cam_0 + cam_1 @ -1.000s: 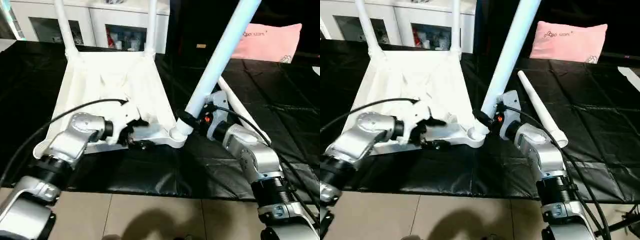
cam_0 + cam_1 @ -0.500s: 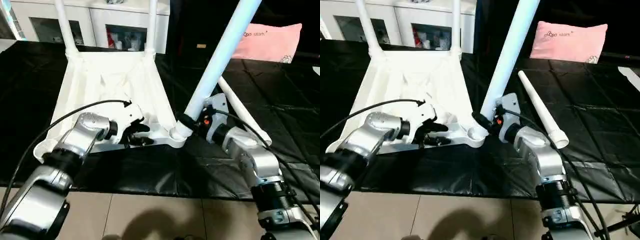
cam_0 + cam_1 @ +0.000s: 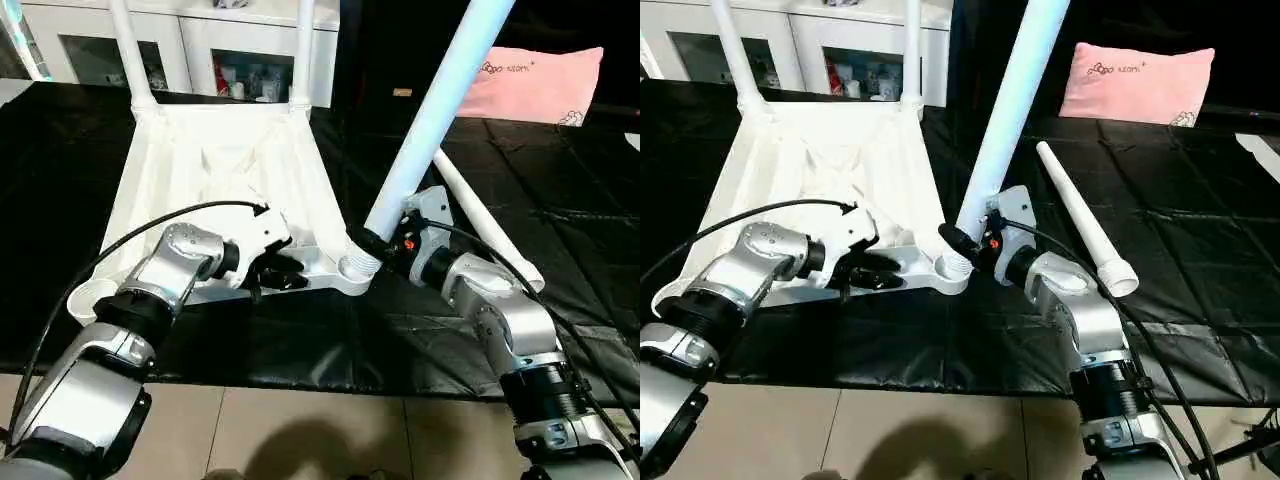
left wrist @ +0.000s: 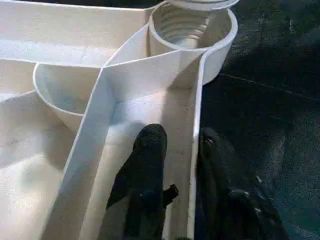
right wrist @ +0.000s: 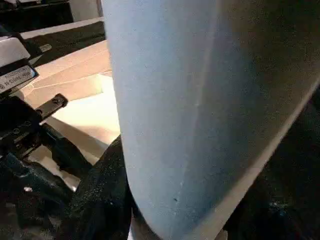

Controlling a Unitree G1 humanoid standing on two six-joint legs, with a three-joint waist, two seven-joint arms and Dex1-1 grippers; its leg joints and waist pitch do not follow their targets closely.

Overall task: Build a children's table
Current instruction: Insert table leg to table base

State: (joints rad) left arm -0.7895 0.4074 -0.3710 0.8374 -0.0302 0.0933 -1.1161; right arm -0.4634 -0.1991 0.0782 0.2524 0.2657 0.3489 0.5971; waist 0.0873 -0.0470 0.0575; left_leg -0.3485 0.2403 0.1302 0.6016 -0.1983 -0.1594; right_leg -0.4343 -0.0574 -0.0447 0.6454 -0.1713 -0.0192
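Observation:
The children's table lies upside down on a black sheet, its white top (image 3: 215,170) ribbed side up. Two legs (image 3: 125,50) (image 3: 303,50) stand in the far corner sockets. My right gripper (image 3: 377,241) is shut on a third leg (image 3: 430,110) just above its lower end. That leg leans right, with its end at the mouth of the near right socket (image 4: 187,25). My left gripper (image 4: 180,137) sits on the top's near rim (image 4: 196,115). One finger is inside the rim wall, the other outside, closed in on it. The fourth leg (image 3: 1080,215) lies loose on the sheet, right of my right arm.
A pink pillow (image 3: 540,85) rests at the back right of the sheet. A white cabinet with glass doors (image 3: 200,40) stands behind the table top. Tiled floor (image 3: 300,430) starts at the sheet's near edge. Cables run along both forearms.
My left gripper's fingers have drawn together around the near rim. The held leg's lower end has shifted a little left, over the near right socket.

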